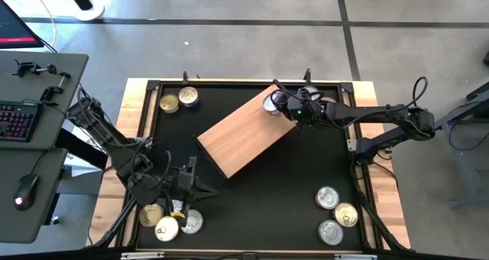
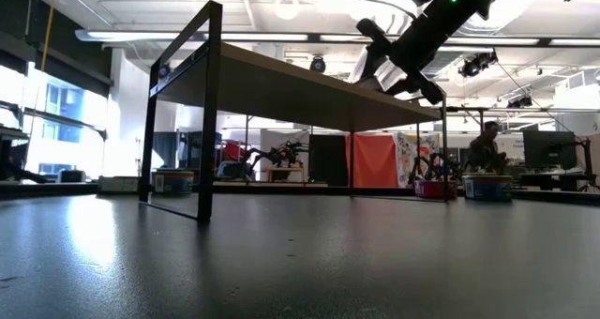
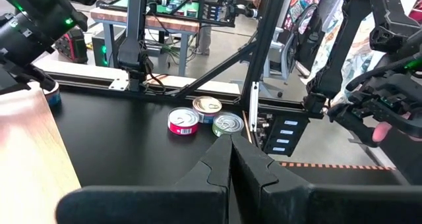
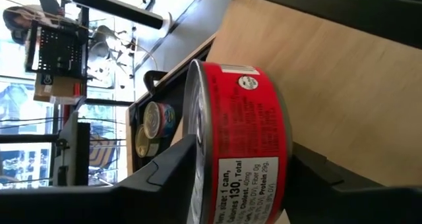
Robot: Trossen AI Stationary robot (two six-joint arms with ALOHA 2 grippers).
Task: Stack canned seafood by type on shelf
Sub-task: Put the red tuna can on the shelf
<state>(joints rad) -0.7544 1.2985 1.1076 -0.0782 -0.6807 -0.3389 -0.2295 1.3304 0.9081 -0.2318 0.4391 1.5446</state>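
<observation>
Jaws of the right gripper [image 4: 231,178] stand either side of a red-labelled tin [image 4: 241,141] in the right wrist view, one finger [image 4: 165,174] against its silver top and the other at its base; whether they press it or have just let go I cannot tell. That tin sits against the shelf [image 4: 343,85], the pale wooden board filling the frame behind it, and two more tins [image 4: 153,122] lie farther off on the black tabletop.

From the high view, the right gripper [image 1: 294,107] is at the far right corner of the shelf [image 1: 244,134], which lies askew in the middle of the table [image 1: 283,191]. A silver tin [image 1: 271,102] shows just beside it. Two tins [image 1: 178,100] rest near the far left corner, three [image 1: 336,214] near the right front, and three [image 1: 170,222] at the left front beside the left gripper [image 1: 200,190].

Low view: the shelf [image 2: 281,84] stands on black legs, the right gripper [image 2: 403,70] above its far end.

Left wrist view: the left gripper [image 3: 231,148] has its fingers pressed together, holding nothing, and three tins [image 3: 204,115] lie ahead on the table
</observation>
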